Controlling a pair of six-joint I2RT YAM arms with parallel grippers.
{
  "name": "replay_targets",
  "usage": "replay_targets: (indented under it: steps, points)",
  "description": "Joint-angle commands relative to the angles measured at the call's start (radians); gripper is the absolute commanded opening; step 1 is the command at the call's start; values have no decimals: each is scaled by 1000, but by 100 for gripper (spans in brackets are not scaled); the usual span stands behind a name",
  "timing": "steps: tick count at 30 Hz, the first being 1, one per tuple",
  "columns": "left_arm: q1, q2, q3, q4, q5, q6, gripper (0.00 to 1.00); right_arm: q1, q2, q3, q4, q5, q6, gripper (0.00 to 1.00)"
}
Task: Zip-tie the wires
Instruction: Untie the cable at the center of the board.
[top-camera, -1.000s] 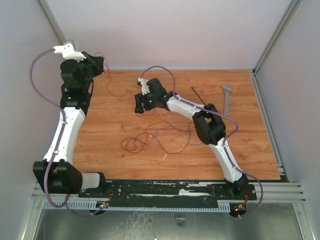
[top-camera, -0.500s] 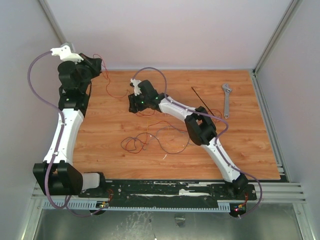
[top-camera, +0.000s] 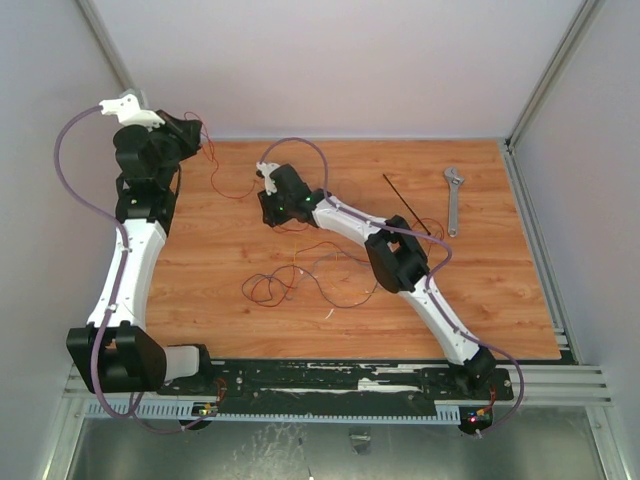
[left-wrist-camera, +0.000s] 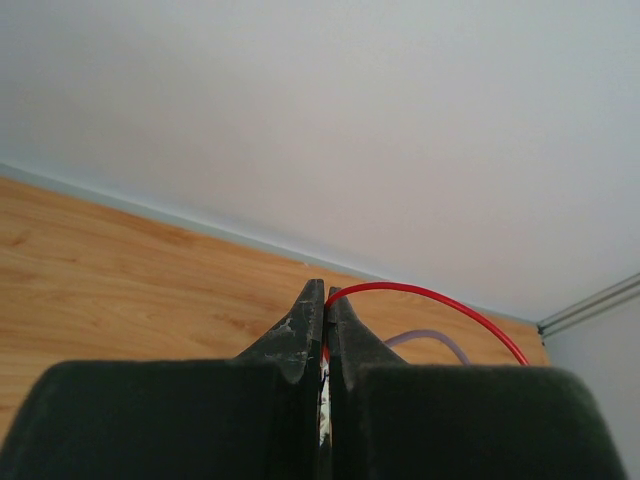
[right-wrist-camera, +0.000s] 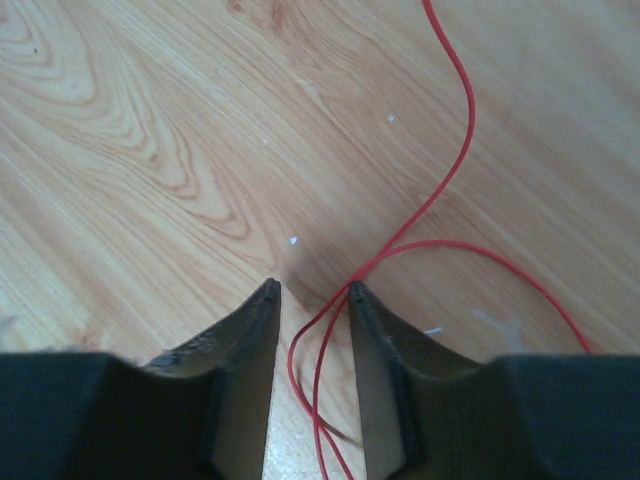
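In the top view's centre, we see the wires (top-camera: 265, 288) looped loosely on the surface (top-camera: 220, 250), with the zip tie (top-camera: 405, 203) at upper right, near the wrench (top-camera: 453, 200). In the left wrist view, the left jaws pinch 1 red strand at centre. In the right wrist view, the right jaws stand open, with red strands between them.

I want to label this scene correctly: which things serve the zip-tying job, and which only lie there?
For the job:
wires, pinched in the left gripper and running through the open right gripper
zip tie, lying untouched

Just lying about:
wrench, at the far right
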Motion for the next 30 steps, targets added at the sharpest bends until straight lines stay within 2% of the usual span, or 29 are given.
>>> replay_targets:
  steps: [1,7,9,19,22,26,30]
  points:
    - [14,-30,-8,33,18,-4,0,17,36,31,-34,69,-37,30]
    - [23,-34,-19,35,24,-4,0,22,-14,35,-64,123,-61,9]
    - [28,-34,-24,35,28,-1,0,26,-54,35,-75,152,-83,6]
    - [98,-85,-151,47,52,-46,0,29,-358,-61,-136,288,-174,4]
    - [145,-100,-204,69,88,-91,0,5,-494,-162,-149,317,-186,4]
    - [208,-115,-259,96,143,-141,0,-61,-751,-390,-109,327,-175,5]
    - [234,-134,-302,107,152,-156,0,-177,-999,-626,-65,251,-146,7]
